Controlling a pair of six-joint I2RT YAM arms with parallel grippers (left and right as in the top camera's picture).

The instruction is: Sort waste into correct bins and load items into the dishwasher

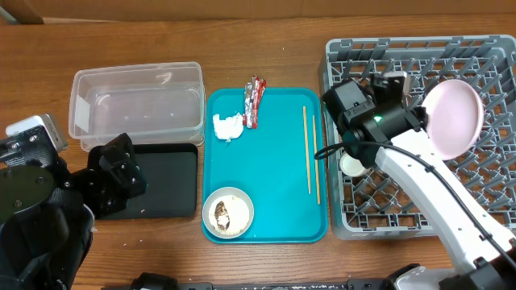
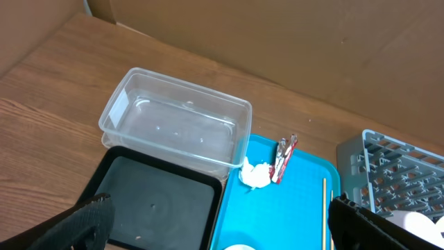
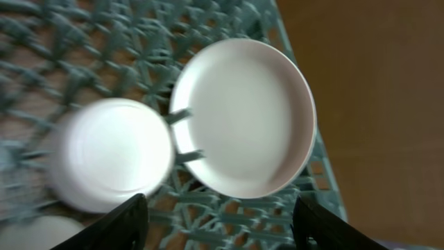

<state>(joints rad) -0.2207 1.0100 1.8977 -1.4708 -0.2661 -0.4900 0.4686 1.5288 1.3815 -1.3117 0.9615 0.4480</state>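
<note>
On the teal tray point(image 1: 278, 189) lie a crumpled white tissue point(image 1: 228, 126) point(image 2: 255, 174), a red-and-silver wrapper point(image 1: 253, 101) point(image 2: 284, 157), the chopsticks point(image 1: 310, 151) and a grey-rimmed bowl point(image 1: 227, 213) with food scraps. The clear tub point(image 1: 137, 101) point(image 2: 177, 125) and black tray point(image 1: 165, 181) point(image 2: 163, 201) sit to its left. My left gripper point(image 1: 121, 173) point(image 2: 222, 229) hangs open over the black tray, holding nothing. The pink plate point(image 1: 453, 117) point(image 3: 243, 118) stands on edge in the grey rack point(image 1: 484, 56) point(image 3: 229, 222). A pale bowl point(image 3: 111, 153) sits beside it. My right gripper point(image 1: 407, 101) point(image 3: 222, 222) is open over the rack, in front of both dishes.
A small white cup point(image 1: 351, 163) rests at the rack's left side, under my right arm. Bare wooden tabletop point(image 1: 266, 48) runs along the far edge, and brown cardboard point(image 2: 277, 35) stands behind the table.
</note>
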